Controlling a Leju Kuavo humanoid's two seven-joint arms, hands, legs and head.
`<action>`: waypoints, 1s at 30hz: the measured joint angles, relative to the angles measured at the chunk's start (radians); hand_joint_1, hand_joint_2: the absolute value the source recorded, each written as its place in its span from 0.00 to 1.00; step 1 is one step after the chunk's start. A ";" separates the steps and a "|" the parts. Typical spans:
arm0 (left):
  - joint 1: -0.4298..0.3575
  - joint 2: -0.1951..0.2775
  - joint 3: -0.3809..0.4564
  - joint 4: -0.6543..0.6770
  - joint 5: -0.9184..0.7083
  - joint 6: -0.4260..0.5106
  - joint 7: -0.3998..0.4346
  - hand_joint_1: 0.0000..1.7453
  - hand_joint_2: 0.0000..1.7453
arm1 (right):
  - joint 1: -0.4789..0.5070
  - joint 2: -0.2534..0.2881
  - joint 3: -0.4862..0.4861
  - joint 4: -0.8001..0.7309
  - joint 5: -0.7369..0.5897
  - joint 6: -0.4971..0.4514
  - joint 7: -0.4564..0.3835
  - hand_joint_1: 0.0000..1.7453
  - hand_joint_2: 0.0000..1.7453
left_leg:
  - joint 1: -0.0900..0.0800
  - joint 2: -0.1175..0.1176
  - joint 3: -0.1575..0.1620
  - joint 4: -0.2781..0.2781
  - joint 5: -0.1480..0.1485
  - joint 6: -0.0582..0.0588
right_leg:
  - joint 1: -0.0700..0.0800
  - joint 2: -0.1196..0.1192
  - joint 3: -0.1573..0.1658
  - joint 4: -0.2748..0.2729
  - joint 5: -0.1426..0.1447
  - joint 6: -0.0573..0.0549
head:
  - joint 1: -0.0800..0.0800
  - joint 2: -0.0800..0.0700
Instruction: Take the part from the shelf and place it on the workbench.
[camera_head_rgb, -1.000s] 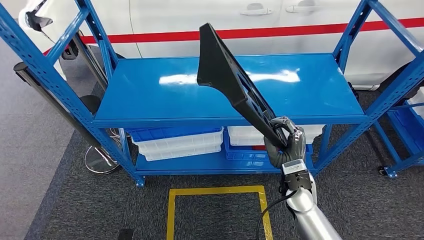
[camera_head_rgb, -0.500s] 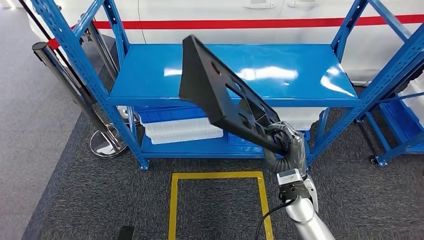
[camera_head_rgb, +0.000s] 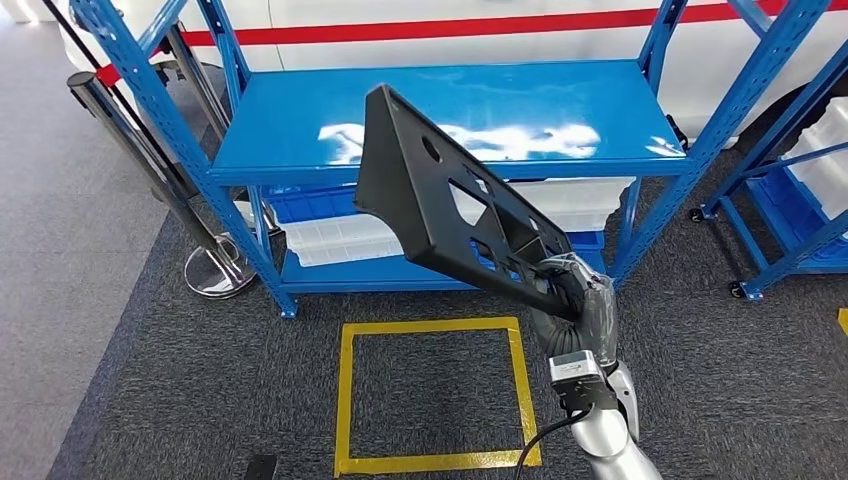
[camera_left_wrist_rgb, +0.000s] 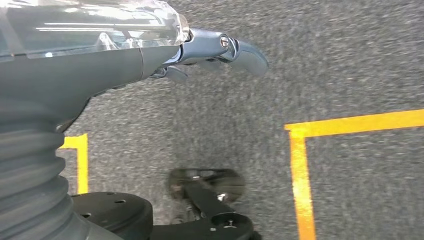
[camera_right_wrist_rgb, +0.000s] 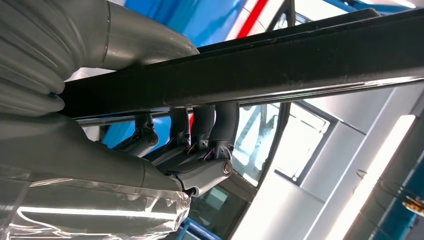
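I see the right hand (camera_head_rgb: 572, 300) wrapped around the narrow end of the part (camera_head_rgb: 440, 205), holding it up in the air in front of the blue shelf (camera_head_rgb: 450, 115), clear of the shelf's top board. The part is a flat black plastic panel, matte, wide at the far end and tapering to a thin arm at my grip; it has one round hole near the wide end and several angular cutouts along the middle, and it sits tilted with the wide end up and to the left. In the right wrist view the fingers (camera_right_wrist_rgb: 210, 132) curl over the part's dark edge (camera_right_wrist_rgb: 280, 65), thumb pressed on the other side. The left hand (camera_left_wrist_rgb: 200, 50) hangs over grey carpet (camera_left_wrist_rgb: 350, 60), holding nothing, fingers loosely apart. Yellow tape square (camera_head_rgb: 435, 395) on the floor just in front of the shelf. White bins (camera_head_rgb: 340, 240) on the lower board, blue bin stacked above them.
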 joint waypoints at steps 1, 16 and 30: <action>0.000 0.000 -0.001 0.000 0.000 0.000 0.000 0.00 1.00 | 0.003 0.000 -0.002 0.000 0.003 -0.001 0.000 1.00 1.00 | 0.000 0.000 0.017 0.009 0.013 0.001 | 0.001 0.000 -0.015 0.001 0.011 0.001 | 0.000 0.000; -0.003 0.001 -0.005 0.000 -0.007 0.009 -0.001 0.00 1.00 | 0.026 0.012 -0.056 0.000 -0.002 -0.027 -0.005 1.00 1.00 | -0.011 0.008 0.160 -0.327 0.148 0.063 | -0.002 0.002 -0.121 0.282 -0.116 0.059 | 0.000 0.000; 0.000 -0.003 -0.009 0.000 -0.012 0.009 0.001 0.00 1.00 | 0.072 0.014 -0.140 -0.030 -0.006 -0.100 -0.022 1.00 1.00 | -0.005 0.005 0.008 -0.027 0.008 0.007 | 0.004 0.030 0.036 -0.010 -0.019 -0.007 | -0.002 0.000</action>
